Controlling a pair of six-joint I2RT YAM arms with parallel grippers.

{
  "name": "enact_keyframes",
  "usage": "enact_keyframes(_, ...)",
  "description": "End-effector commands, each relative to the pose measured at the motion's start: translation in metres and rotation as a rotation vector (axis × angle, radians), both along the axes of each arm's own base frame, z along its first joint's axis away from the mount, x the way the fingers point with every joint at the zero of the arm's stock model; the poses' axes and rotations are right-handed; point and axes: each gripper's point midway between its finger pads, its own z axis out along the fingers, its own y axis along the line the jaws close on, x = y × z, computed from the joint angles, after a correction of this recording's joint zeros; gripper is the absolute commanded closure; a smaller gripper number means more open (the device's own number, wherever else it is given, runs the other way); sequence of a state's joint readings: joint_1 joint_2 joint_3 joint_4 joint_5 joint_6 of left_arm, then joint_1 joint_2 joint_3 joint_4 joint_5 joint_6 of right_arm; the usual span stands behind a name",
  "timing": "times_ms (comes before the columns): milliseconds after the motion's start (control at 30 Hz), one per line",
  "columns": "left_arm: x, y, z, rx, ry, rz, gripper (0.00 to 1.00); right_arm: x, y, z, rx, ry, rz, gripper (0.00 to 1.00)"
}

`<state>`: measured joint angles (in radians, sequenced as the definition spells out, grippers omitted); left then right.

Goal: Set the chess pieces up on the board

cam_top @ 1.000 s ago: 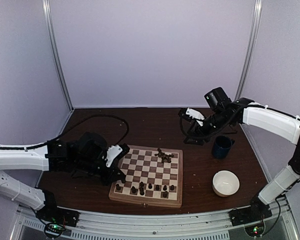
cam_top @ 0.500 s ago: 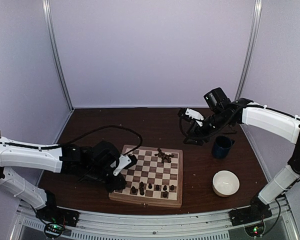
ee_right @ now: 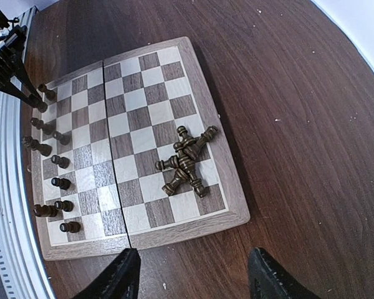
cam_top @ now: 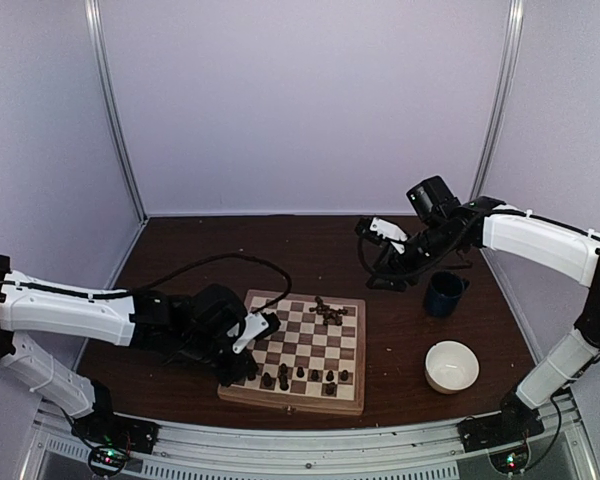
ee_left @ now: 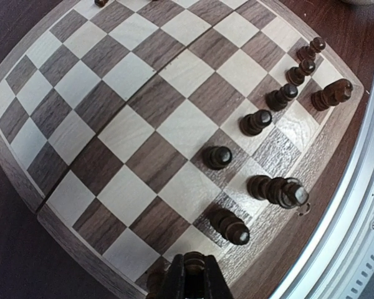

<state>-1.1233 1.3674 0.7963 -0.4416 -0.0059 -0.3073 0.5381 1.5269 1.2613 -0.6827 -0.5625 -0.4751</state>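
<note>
Chess pieces (ee_right: 184, 161): likely light, stiff, slick, topple-prone; pinch mid-stem from above. Left hand (ee_left: 190, 277) pressed together; right hand (ee_right: 193, 274) spread.

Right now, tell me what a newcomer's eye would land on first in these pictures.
A tangled heap of toppled chess pieces lies at the board's far right side, while a row of pieces lines its near edge. The left arm reaches low over the near left corner, jaws shut.
</note>
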Motion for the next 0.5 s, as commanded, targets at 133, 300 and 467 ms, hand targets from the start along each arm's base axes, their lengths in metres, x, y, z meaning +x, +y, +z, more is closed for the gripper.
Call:
enact_keyframes(133,-0.001,-0.018,0.001,-0.050,0.013,-0.033,1.00,0.005,0.001,0.005,0.005,-0.029,0.004,0.37)
enact_keyframes(300,-0.003,-0.016,-0.002,-0.039,0.024,-0.037,1.00,0.005,0.002,0.006,0.007,-0.031,0.005,0.37)
enact_keyframes(467,-0.004,-0.014,-0.005,-0.030,0.029,-0.038,1.00,0.005,0.002,0.004,0.008,-0.025,0.005,0.37)
